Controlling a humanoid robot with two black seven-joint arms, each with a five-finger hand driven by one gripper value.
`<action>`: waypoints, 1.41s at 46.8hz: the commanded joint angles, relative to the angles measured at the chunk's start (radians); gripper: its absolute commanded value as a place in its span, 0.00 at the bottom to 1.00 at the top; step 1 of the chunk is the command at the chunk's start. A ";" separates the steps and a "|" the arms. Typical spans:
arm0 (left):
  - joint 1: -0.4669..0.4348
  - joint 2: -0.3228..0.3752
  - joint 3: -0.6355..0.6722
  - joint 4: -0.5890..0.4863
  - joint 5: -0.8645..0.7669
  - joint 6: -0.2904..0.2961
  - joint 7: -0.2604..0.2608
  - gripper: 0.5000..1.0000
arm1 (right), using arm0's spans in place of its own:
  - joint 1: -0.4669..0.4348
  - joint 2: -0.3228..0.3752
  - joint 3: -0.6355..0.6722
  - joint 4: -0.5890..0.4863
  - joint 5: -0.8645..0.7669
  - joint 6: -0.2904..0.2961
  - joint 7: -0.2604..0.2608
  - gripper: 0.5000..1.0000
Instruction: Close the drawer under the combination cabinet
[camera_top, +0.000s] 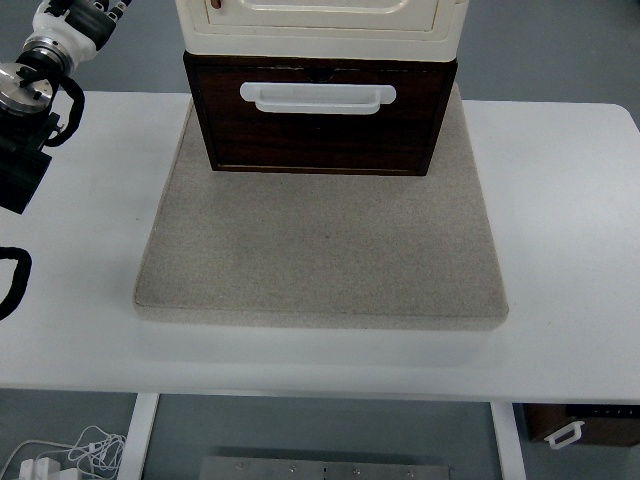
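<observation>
The left hand (75, 20), its grip impossible to tell, hovers left of the drawer (320, 125) on the grey mat (320, 260).

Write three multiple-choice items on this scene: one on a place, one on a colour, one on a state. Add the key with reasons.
1. Where does the dark brown wooden drawer stand?
A. On the bare white table
B. On the grey felt mat
C. On the floor

2. What colour is the drawer's bar handle?
A. White
B. Black
C. Red

3. What is the state of the drawer?
A. Pushed flush under the cabinet
B. Taken out and laid on the table
C. Pulled out, front standing forward of the cabinet

Key:
1 B, the drawer rests at the far end of the grey felt mat, which lies on the white table.
2 A, the handle shows white against the dark front.
3 A, the drawer front sits flush under the cream cabinet; the black left arm is off to the left, not touching it.
</observation>
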 joint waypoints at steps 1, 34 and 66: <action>0.013 -0.006 0.000 0.000 0.000 -0.033 0.005 1.00 | -0.001 0.000 0.000 0.000 0.000 0.000 0.000 0.90; 0.053 -0.055 0.008 0.032 0.002 -0.153 0.039 1.00 | 0.001 0.000 0.000 0.000 0.000 0.000 0.000 0.90; 0.045 -0.055 -0.005 0.049 0.002 -0.144 0.024 1.00 | -0.001 0.000 -0.002 0.000 -0.001 0.005 0.000 0.90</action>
